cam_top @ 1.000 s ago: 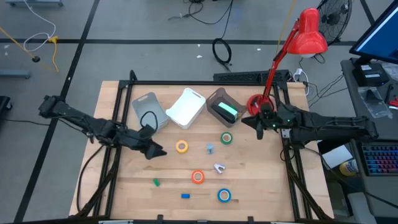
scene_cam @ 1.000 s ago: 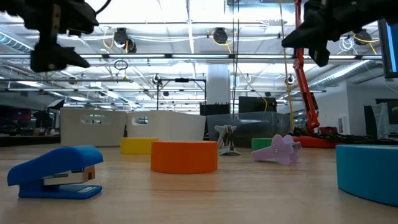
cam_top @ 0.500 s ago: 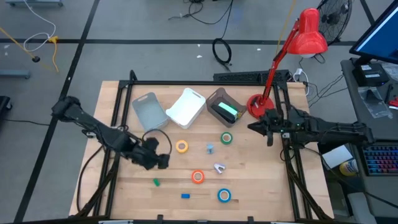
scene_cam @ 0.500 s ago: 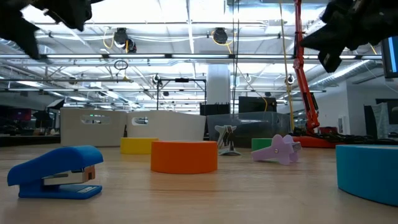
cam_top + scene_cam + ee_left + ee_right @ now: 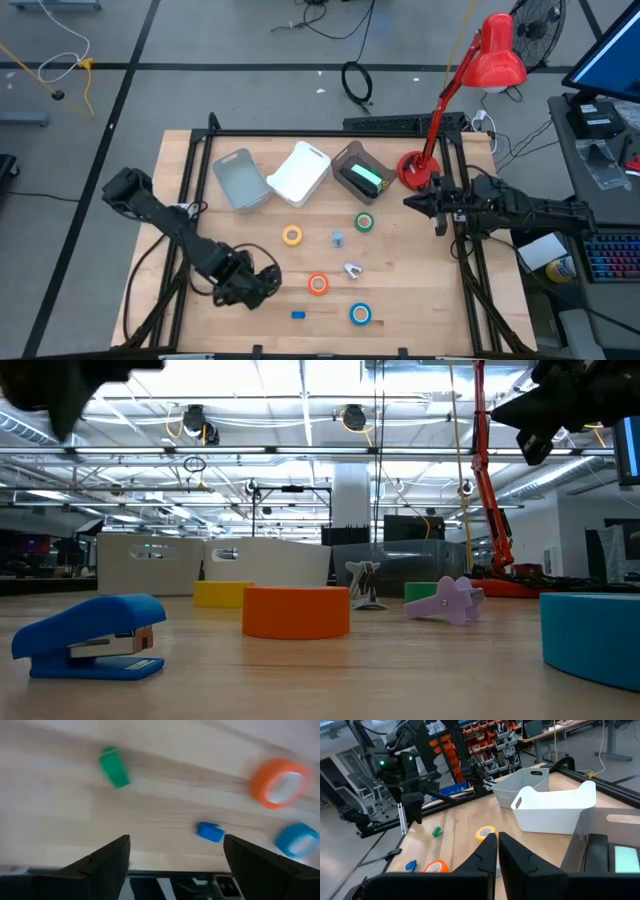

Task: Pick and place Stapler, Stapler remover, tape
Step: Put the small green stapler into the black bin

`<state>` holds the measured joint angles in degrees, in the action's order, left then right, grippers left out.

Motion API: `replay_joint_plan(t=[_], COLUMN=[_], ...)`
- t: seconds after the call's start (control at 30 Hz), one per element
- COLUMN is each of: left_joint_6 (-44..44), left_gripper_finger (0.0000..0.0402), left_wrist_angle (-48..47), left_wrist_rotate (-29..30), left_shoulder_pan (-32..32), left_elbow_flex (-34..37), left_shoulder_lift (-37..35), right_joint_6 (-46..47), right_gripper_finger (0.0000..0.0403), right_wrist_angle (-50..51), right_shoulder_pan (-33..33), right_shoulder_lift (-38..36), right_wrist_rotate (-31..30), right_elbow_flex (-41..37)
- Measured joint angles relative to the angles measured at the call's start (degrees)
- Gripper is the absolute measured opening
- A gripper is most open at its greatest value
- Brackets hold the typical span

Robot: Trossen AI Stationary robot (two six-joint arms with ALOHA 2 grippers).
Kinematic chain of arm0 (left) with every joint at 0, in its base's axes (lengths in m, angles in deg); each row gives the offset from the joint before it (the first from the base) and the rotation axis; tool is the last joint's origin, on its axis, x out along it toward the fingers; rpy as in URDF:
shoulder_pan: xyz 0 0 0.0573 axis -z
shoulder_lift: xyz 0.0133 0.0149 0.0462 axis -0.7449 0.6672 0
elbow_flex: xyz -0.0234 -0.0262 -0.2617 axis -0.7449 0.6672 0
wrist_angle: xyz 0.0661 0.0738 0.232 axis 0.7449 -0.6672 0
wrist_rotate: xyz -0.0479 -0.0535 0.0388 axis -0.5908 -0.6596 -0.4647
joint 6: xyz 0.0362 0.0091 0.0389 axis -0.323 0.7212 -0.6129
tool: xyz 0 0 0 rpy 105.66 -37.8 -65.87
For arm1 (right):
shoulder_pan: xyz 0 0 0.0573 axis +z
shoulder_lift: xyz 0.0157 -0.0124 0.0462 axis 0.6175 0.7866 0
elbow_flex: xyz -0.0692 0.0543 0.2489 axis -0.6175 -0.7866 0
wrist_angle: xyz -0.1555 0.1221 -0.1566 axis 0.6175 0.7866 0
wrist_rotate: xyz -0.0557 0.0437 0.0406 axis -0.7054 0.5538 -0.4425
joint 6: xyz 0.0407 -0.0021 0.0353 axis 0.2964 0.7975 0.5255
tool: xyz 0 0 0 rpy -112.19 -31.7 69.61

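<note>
A small blue stapler (image 5: 298, 314) lies near the table's front edge, with a small green object (image 5: 114, 767) to its left. My left gripper (image 5: 256, 288) hangs open above that green object, pointing steeply down, and covers it in the high view. Orange tape (image 5: 318, 284), blue tape (image 5: 360, 314), yellow tape (image 5: 292, 235) and green tape (image 5: 364, 222) lie flat on the wood. A lilac stapler remover (image 5: 352, 268) sits among them. My right gripper (image 5: 410, 201) is shut and level at the table's right edge, holding nothing.
A grey bin (image 5: 240, 180), a white bin (image 5: 300, 172) and a dark bin (image 5: 360, 175) holding a green thing stand along the far side. A small grey-blue piece (image 5: 338, 238) lies mid-table. A red lamp's base (image 5: 412, 168) stands beside my right arm.
My left gripper has swung from beside the grey bin toward the table's near edge, tipping from nearly level to steeply down and rolling about its axis; it stays open. My right gripper has drawn back a little toward the table's right edge, still shut.
</note>
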<state>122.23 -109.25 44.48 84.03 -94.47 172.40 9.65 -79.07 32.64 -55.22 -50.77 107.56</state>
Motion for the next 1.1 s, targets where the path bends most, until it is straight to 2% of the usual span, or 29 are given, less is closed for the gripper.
replay_joint_plan(t=[0.13,0.53,0.77,1.1], left_joint_6=[4.6,2.0,3.1,4.1], left_gripper_finger=[0.0324,0.0324,0.0324,0.0324], left_wrist_angle=[-2.8,-2.3,-6.6,-7.3], left_wrist_rotate=[-4.8,-1.7,-1.8,-3.3], left_shoulder_pan=[1.0,-1.0,-0.3,-0.1], left_elbow_flex=[0.1,0.1,0.1,0.3], left_shoulder_lift=[3.4,6.5,6.5,7.7], right_joint_6=[-0.1,-0.1,0.0,0.0], right_gripper_finger=[0.0009,0.0008,0.0008,0.0008], right_wrist_angle=[0.5,0.5,0.5,0.6], right_shoulder_pan=[0.0,0.0,0.0,0.0], right_shoulder_lift=[0.0,0.0,0.0,0.0], right_wrist_rotate=[1.4,3.0,2.9,3.0], right_elbow_flex=[0.0,0.0,0.0,0.0])
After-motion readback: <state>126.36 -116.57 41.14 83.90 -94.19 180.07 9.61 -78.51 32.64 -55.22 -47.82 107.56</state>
